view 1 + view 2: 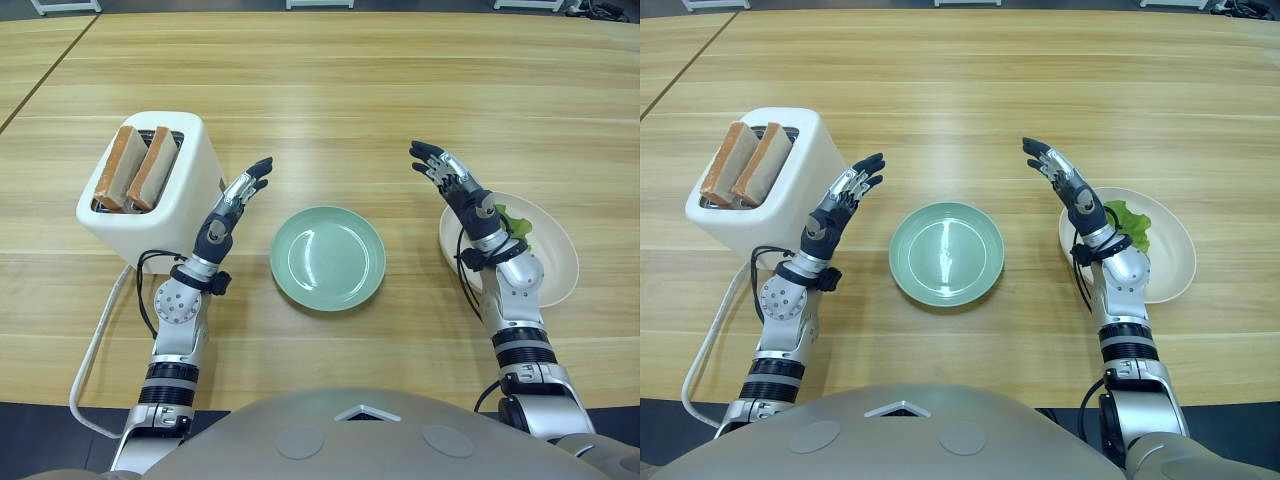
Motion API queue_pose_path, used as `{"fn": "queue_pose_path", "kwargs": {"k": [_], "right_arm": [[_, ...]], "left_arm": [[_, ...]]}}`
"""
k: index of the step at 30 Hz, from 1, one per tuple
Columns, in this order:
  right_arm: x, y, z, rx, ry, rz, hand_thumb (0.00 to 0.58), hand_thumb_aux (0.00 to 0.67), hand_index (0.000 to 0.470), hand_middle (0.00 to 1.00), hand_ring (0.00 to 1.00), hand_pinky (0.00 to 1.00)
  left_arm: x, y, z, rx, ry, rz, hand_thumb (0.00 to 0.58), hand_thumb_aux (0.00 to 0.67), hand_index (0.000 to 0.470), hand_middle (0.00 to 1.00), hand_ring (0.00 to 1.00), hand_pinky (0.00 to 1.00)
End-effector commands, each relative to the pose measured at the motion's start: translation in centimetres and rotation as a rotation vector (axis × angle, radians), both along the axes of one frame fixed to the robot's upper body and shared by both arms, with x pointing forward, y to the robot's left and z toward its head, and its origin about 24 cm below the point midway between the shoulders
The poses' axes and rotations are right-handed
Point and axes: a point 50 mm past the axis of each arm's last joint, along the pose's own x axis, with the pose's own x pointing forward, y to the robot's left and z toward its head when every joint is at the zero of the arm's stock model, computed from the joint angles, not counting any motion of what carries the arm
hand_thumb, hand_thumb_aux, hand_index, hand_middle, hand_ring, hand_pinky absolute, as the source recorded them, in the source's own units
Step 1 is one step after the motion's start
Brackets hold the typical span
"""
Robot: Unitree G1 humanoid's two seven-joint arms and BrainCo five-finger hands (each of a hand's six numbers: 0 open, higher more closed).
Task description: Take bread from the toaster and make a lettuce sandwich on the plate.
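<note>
Hands poised, empty.
Fingers apart: left hand (235, 202) by the toaster (185, 195) and its bread slices (137, 168), right hand (455, 182) over the lettuce (516, 221) bowl (562, 262), green plate (328, 258) between for assembling.

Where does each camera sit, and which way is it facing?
Left eye view: on the head, facing forward and down at the wooden table; both arms show, open left hand beside the white box-shaped toaster, open right hand by the cream round bowl.
Right eye view: same head, slightly to the right, same facing; both arms and hands again.
Shared: toaster holding two brown bread slices, empty round green plate between the hands, green lettuce in the bowl.
</note>
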Motion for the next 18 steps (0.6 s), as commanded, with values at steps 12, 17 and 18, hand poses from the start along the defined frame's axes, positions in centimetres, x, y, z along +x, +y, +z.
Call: {"fn": "queue_pose_path", "kwargs": {"k": [12, 17, 18], "right_arm": [[-0.1, 0.2, 0.2, 0.009, -0.004, 0.03, 0.0, 0.0, 0.0, 0.0, 0.0, 0.0], [0.0, 0.3, 0.0, 0.006, 0.002, 0.036, 0.0, 0.0, 0.0, 0.0, 0.0, 0.0], [0.0, 0.4, 0.0, 0.006, 0.004, 0.038, 0.0, 0.0, 0.0, 0.0, 0.0, 0.0]], "left_arm": [[-0.1, 0.0, -0.1, -0.008, 0.01, -0.01, 0.0, 0.0, 0.0, 0.0, 0.0, 0.0], [-0.8, -1.9, 2.9, -0.119, -0.019, -0.079, 0.0, 0.0, 0.0, 0.0, 0.0, 0.0], [-1.3, -2.7, 4.4, -0.134, -0.056, -0.111, 0.0, 0.0, 0.0, 0.0, 0.0, 0.0]]}}
